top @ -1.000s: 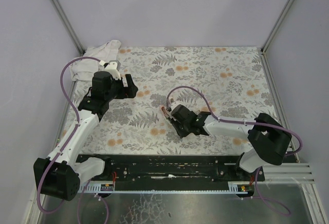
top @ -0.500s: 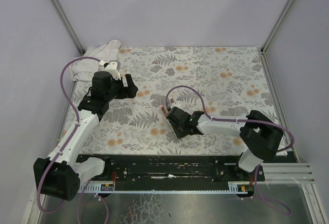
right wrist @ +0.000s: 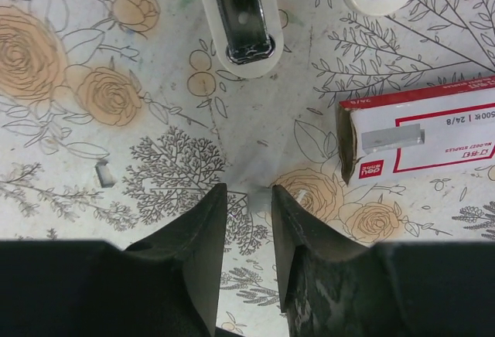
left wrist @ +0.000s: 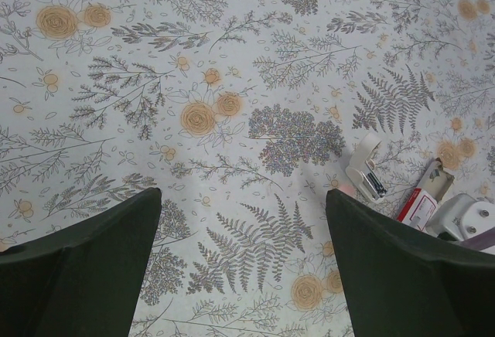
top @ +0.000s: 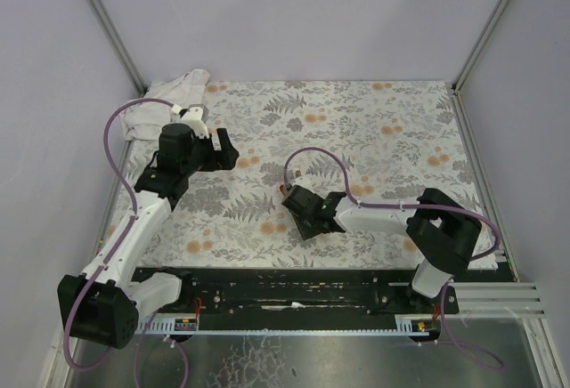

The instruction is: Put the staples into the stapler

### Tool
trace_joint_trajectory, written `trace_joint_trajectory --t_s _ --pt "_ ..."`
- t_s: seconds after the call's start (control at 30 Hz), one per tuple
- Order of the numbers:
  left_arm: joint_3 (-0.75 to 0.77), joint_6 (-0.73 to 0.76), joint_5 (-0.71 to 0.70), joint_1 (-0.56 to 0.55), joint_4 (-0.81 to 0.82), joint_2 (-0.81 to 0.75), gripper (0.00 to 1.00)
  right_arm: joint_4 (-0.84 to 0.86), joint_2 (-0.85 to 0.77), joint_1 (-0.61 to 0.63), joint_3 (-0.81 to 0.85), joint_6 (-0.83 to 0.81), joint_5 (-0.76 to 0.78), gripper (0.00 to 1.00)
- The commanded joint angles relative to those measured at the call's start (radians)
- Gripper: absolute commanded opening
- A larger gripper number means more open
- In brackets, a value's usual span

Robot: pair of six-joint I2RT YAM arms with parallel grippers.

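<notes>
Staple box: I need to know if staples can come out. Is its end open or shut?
Open: the box has its end flap folded out, brown inner cardboard showing. Contents: cannot tell.

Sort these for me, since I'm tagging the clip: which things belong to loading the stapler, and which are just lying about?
For the job: open cream stapler; red staple box.
Lying about: crumpled white cloth at the far left corner.
</notes>
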Motion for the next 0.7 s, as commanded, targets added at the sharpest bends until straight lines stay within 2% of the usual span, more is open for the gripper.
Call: trace_joint_trajectory --t_s 0.0,0.43,0.67 --pt "-0.003 0.001 0.008 0.014 0.03 -0.019 0.86 -0.025 0.025 0.015 0.04 0.033 0.057 0.35" --pt "-0.003 0.001 0.01 0.017 0.03 -0.024 0.86 -0.036 0.028 0.023 0.045 0.046 0.087 0.31" --pt "-0.004 0.001 0.014 0.017 0.031 -0.024 0.86 -0.013 0.011 0.024 0.04 -0.028 0.071 0.39"
